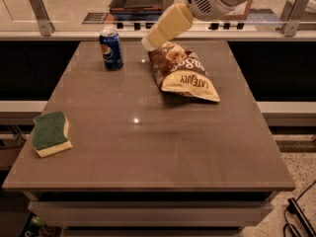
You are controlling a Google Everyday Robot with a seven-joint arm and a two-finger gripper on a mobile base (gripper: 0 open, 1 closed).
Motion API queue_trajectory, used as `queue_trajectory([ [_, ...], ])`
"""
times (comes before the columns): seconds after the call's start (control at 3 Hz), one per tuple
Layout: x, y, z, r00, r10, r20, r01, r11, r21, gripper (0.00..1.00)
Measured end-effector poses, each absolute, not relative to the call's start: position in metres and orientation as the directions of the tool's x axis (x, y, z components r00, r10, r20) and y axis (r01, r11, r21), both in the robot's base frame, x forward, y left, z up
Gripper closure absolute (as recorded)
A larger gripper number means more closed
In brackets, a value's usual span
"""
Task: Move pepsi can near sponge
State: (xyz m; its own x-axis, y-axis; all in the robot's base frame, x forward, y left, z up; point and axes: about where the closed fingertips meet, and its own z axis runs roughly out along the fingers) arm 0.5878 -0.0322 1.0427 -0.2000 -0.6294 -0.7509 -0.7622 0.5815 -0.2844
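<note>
The pepsi can [111, 49] stands upright at the far left of the table. The sponge [50, 133], green on top with a pale yellow base, lies flat near the table's front left edge, far from the can. My gripper [148, 43] is the cream-coloured end of the arm that reaches in from the top right. It hangs above the far edge of the table, to the right of the can and apart from it, just over the top of the chip bag.
A brown-and-cream chip bag [185, 73] lies right of centre at the back of the brown table [148, 152]. A counter with metal rail posts [39, 13] runs behind the table. A cable [296, 214] lies on the floor at the bottom right.
</note>
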Motion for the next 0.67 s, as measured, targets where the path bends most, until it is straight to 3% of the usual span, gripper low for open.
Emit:
queue_trajectory([
  [0.67, 0.636, -0.002, 1.010, -0.211, -0.569, -0.795, -0.752, 0.614, -0.240, 0.00],
])
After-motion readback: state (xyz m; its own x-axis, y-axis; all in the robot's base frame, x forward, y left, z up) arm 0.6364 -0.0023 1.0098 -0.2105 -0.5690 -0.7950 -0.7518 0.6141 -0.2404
